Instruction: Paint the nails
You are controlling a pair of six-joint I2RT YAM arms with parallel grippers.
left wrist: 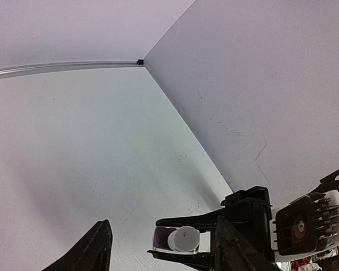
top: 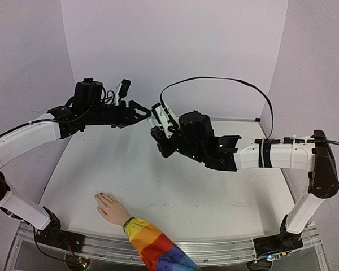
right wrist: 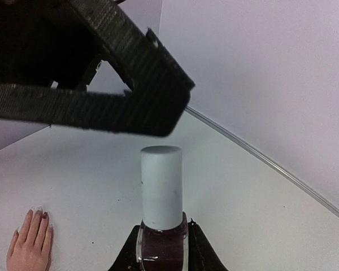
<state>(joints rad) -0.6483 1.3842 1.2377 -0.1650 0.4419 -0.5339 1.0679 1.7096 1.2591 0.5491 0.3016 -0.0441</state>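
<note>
White-capped dark bottle [right wrist: 161, 186] sat clamped upright in the right tool [right wrist: 163, 261], high over the table's [top: 186, 192] middle. The left tool [top: 144, 112] hung beside it, jaws apart. A hand, some nails darkened, lay near the near edge's left part, bare surface around it.

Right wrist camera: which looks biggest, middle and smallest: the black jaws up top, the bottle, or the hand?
1. left gripper, jaws very near the camera.
2. bottle.
3. hand, small-looking perhaps only because it lies farther away.
</note>
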